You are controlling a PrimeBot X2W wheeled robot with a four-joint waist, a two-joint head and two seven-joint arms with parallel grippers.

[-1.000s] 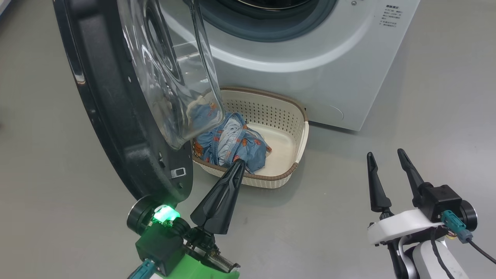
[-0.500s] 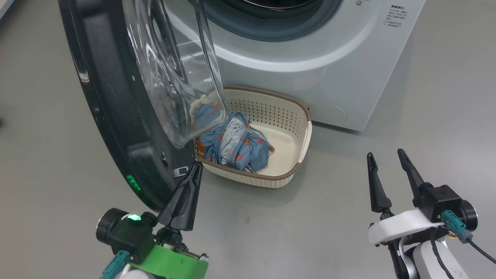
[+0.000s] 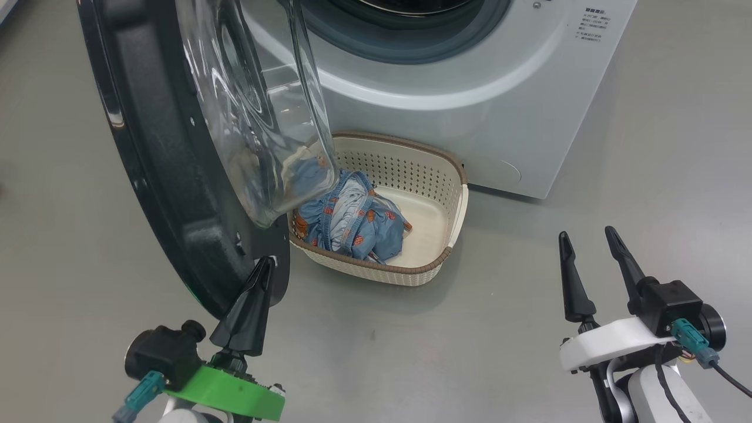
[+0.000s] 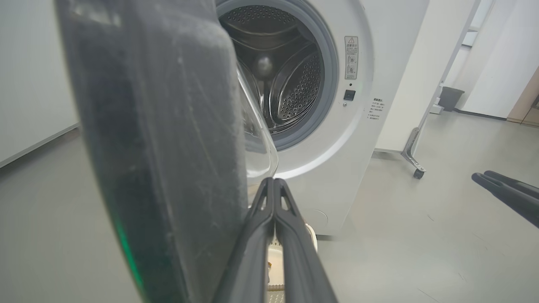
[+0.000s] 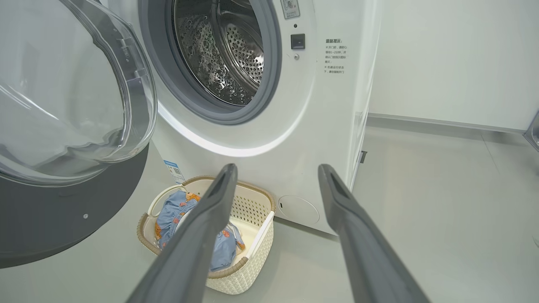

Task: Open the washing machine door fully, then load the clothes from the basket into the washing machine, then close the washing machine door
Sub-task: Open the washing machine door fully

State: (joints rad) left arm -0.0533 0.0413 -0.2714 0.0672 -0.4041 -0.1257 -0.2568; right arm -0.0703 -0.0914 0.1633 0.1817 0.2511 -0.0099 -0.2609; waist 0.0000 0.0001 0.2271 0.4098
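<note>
Left hand (image 3: pixel 265 264), pressed together, tips by the door (image 3: pixel 153 176)'s glossy black rim, perhaps touching; right hand (image 3: pixel 584 235) spread; crumpled clothes (image 3: pixel 352 223) in perforated basket (image 3: pixel 411 170) beyond.

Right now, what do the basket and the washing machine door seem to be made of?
The basket: probably matte cream plastic, moulded holes, woven-look brown rim. The washing machine door: clear bowl, glass or plastic, see-through with reflections; glossy black rim, likely plastic.
</note>
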